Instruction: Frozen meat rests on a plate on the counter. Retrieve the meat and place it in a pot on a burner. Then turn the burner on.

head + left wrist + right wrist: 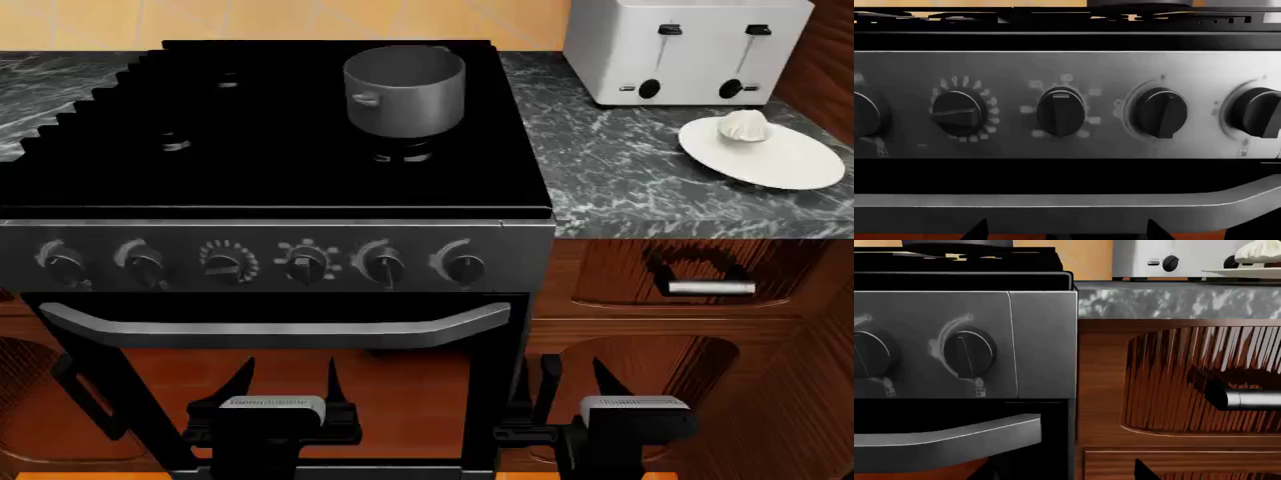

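Observation:
The grey metal pot (404,88) stands on the back right burner (400,153) of the black stove. The creamy-white frozen meat (743,126) lies on the off-white plate (794,163) on the dark marble counter (601,170), right of the stove. The right wrist view shows the meat (1259,249) and the plate's rim (1241,273) at a far corner. My left gripper (287,385) is open and empty, low in front of the oven door, facing the knob panel (1067,232). My right gripper (574,380) is open and empty, low before the stove's right edge and the cabinet (1067,472).
A white toaster (687,50) stands behind the plate. Several black knobs (307,265) line the stove's front panel, above the oven handle (267,328). A wooden cabinet with a metal handle (711,288) is under the counter. More counter (54,80) lies left of the stove.

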